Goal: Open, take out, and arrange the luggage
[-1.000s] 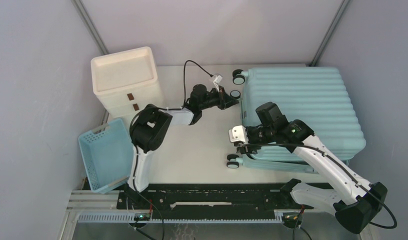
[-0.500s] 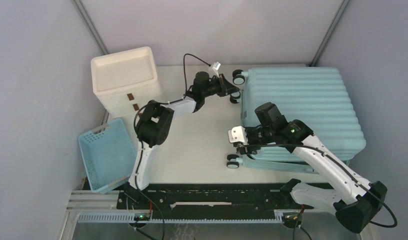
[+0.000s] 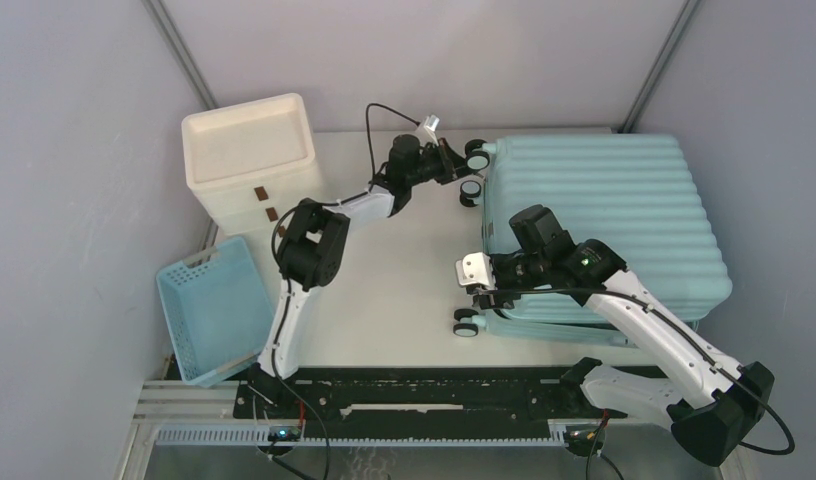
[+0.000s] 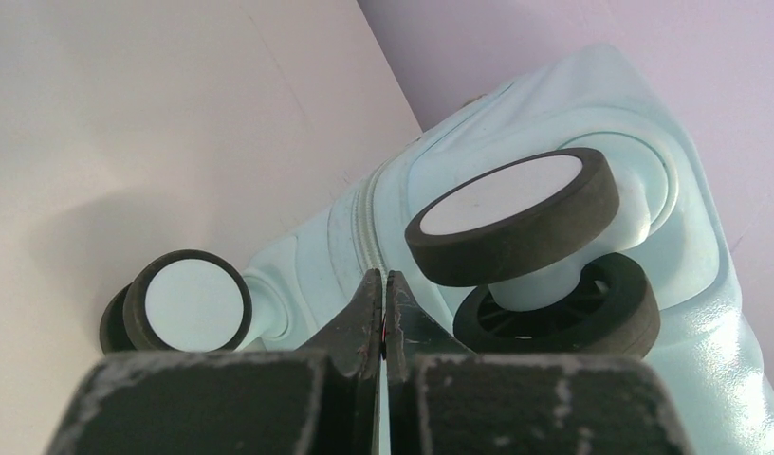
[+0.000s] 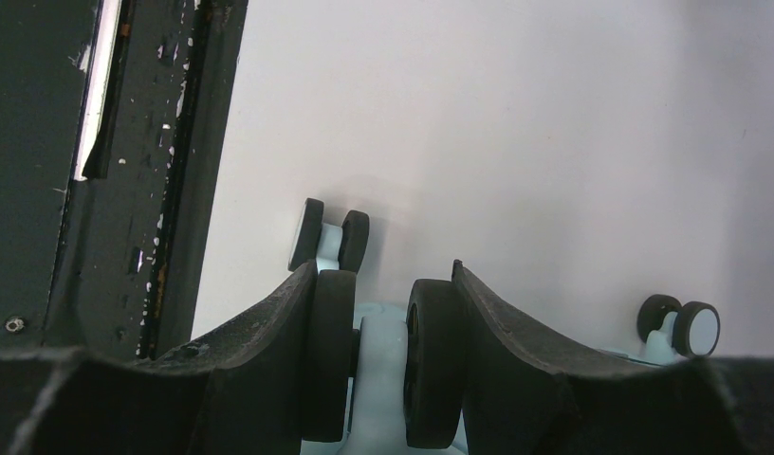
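Note:
The luggage, a light-blue ribbed suitcase, lies flat and partly open at the right of the table. My left gripper is at its far-left corner, between the two far wheels. In the left wrist view the gripper is shut at the zipper seam, with a thin dark sliver, seemingly the zipper pull, pinched between the jaws. My right gripper is at the suitcase's near-left corner. In the right wrist view it is shut around a twin black wheel.
A white drawer unit with brown handles stands at the back left. A blue lattice basket leans at the left edge. A black rail runs along the near edge. Grey walls close in the back and sides.
My left gripper has moved away from me along the suitcase's left end, from beside the lower far wheel up to the far-left corner. The right arm has not moved.

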`<move>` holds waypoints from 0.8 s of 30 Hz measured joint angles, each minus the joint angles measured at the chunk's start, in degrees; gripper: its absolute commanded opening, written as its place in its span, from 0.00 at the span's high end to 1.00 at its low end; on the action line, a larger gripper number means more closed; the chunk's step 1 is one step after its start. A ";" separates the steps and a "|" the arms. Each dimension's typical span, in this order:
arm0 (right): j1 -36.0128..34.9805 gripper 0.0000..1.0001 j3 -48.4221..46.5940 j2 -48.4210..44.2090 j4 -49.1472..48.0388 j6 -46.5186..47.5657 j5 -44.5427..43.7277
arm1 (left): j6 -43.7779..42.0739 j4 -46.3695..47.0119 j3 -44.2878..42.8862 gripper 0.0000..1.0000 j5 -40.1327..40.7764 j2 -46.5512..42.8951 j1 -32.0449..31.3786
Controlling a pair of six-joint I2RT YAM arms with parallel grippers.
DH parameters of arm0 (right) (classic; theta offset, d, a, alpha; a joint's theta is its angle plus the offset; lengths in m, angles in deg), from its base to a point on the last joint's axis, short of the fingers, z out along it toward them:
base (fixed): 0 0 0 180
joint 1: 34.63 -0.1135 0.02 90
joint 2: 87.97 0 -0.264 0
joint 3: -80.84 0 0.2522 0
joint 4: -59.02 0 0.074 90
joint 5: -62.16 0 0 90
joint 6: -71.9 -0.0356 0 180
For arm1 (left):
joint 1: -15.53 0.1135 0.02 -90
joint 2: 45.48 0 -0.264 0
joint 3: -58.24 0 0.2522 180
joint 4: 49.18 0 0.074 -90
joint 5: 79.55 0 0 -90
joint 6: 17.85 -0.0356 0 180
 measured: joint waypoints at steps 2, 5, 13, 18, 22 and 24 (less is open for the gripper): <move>0.00 1.00 0.00 0.00 0.02 0.00 0.00 | 0.22 0.87 0.63 1.00 0.00 0.00 0.00; 0.00 1.00 0.00 0.00 0.09 0.00 0.02 | 0.44 4.37 3.43 1.00 0.17 -0.24 0.20; -0.02 1.00 0.00 0.00 0.17 0.00 0.07 | 2.23 12.50 11.02 0.69 1.38 -1.53 0.76; -0.04 1.00 0.00 0.00 0.20 0.00 0.11 | 2.27 13.62 15.06 0.50 2.78 -1.53 3.17; -0.04 1.00 0.00 0.04 0.20 0.00 0.13 | 2.21 16.83 15.82 0.42 2.10 -1.53 4.61; -0.04 1.00 0.00 0.09 0.20 0.00 0.17 | 2.23 20.33 15.82 0.39 0.26 -1.53 4.68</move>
